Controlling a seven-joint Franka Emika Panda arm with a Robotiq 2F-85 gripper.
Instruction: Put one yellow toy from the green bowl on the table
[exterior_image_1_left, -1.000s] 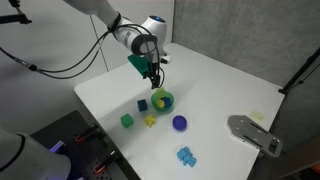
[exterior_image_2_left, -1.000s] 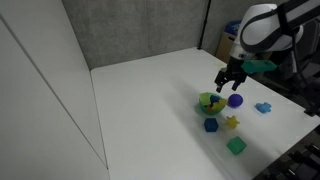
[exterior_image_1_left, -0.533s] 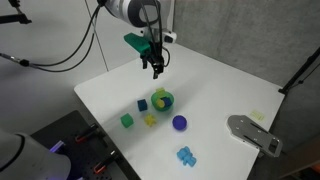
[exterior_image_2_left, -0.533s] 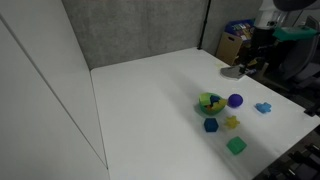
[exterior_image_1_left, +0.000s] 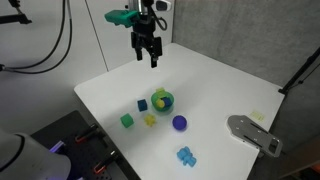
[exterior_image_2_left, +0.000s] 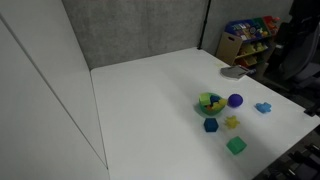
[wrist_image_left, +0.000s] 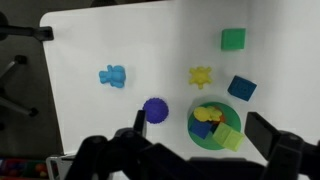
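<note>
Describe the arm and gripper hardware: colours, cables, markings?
The gripper is black with dark jaws, which are blurred in the wrist view. A teal-green block is mounted at the wrist. Only a small piece of white arm link shows above it. Black cables loop off to the side. No markings are legible.

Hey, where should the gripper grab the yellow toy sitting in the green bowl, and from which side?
Pinch the yellow toy across its upper lump, from straight above. It lies inside the green bowl beside a blue piece, and the rim likely blocks any sideways approach.
</note>
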